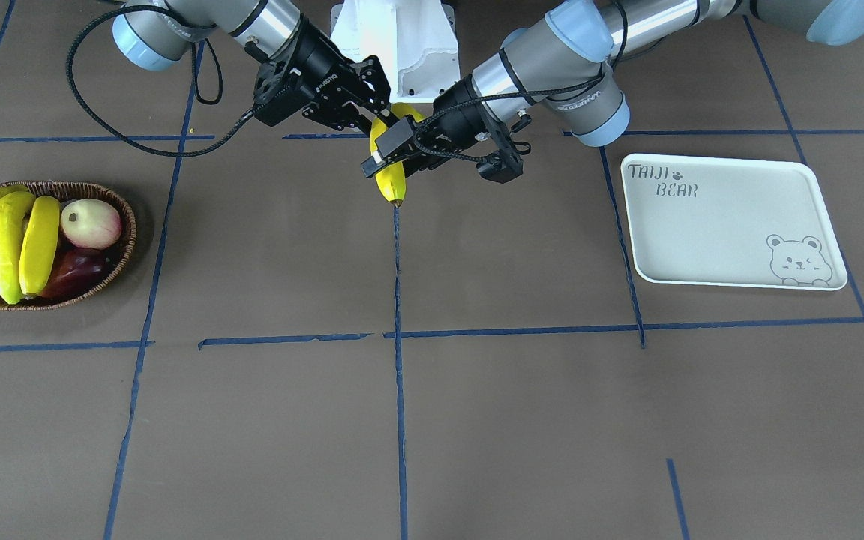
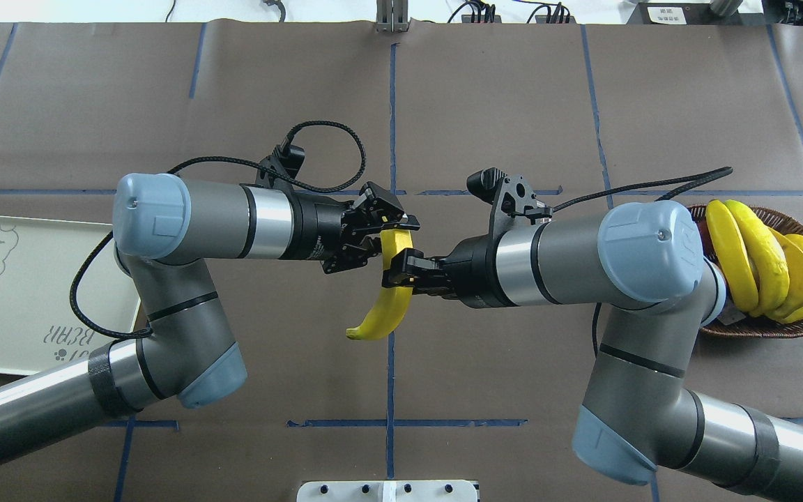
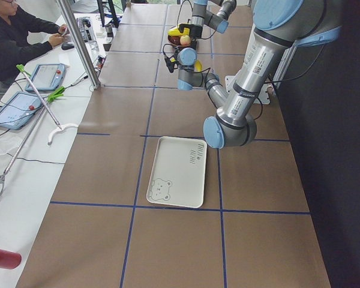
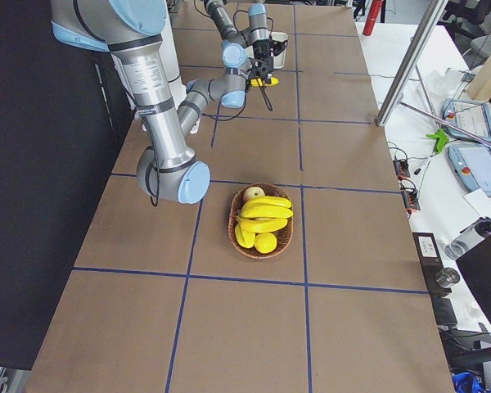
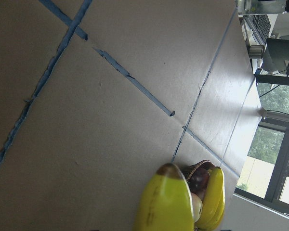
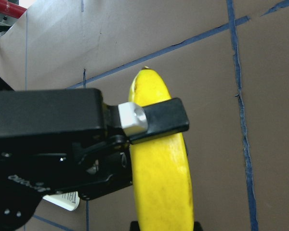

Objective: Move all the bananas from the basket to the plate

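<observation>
above the middle of the table [image 2: 513,104], one banana [image 2: 387,310] hangs in the air, pinched by the right arm alone. the right gripper [image 2: 394,270] is clamped round its middle, and the left gripper [image 2: 391,237] is closing over its far end. three more bananas [image 2: 757,254] lie in the wicker basket [image 2: 757,328] on the right arm's side, well apart from the white tray [image 2: 25,307].

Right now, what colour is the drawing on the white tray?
Grey: a cartoon bear on the tray, clearest in the front-facing view.
</observation>
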`<state>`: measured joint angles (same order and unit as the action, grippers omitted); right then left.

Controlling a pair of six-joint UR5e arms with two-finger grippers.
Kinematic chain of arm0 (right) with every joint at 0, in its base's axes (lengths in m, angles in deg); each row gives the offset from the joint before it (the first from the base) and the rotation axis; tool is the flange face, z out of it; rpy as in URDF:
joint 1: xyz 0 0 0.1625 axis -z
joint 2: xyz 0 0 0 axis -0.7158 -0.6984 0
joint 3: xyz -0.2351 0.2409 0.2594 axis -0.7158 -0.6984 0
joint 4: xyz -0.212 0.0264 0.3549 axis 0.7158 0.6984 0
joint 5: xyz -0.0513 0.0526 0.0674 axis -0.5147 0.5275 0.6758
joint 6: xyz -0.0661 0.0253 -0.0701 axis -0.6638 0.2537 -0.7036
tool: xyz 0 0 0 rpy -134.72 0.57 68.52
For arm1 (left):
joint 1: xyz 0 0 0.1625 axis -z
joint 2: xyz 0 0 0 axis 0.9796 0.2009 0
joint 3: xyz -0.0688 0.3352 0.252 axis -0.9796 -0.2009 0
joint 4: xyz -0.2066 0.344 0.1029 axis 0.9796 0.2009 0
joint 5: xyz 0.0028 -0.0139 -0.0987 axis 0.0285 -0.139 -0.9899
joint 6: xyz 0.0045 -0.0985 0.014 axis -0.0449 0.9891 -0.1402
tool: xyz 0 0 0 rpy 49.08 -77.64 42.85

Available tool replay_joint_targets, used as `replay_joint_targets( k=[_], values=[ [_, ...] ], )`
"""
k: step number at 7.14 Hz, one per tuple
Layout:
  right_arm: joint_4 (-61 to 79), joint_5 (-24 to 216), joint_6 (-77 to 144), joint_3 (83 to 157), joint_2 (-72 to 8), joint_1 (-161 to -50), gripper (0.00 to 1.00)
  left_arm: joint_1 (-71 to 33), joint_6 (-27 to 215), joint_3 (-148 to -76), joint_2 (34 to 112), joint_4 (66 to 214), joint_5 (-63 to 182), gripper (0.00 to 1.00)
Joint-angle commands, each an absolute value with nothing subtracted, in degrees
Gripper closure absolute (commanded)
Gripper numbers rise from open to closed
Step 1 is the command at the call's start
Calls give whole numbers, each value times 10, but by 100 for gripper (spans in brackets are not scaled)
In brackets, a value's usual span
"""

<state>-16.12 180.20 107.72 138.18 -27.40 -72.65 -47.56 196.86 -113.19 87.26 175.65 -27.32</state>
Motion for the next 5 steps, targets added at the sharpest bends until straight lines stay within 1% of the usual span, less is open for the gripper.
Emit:
replay_joint_targets(
  k=[1,2,3,5],
  values=[
    [-161,1803,1077,1396,-279,-729,90,-474,1968,-1130,867,1757,-272,100],
    [-161,1807,1078,1395,-280,-729,36,-472,1968,-1128,866,1758,-272,100],
    [-161,1803,1079,1398,-282,-730,1,-469,1969,-1128,867,1757,-273,100],
    [-161,1804,1080,1400,-282,-730,0,-465,1968,-1125,866,1756,-273,100]
  ],
)
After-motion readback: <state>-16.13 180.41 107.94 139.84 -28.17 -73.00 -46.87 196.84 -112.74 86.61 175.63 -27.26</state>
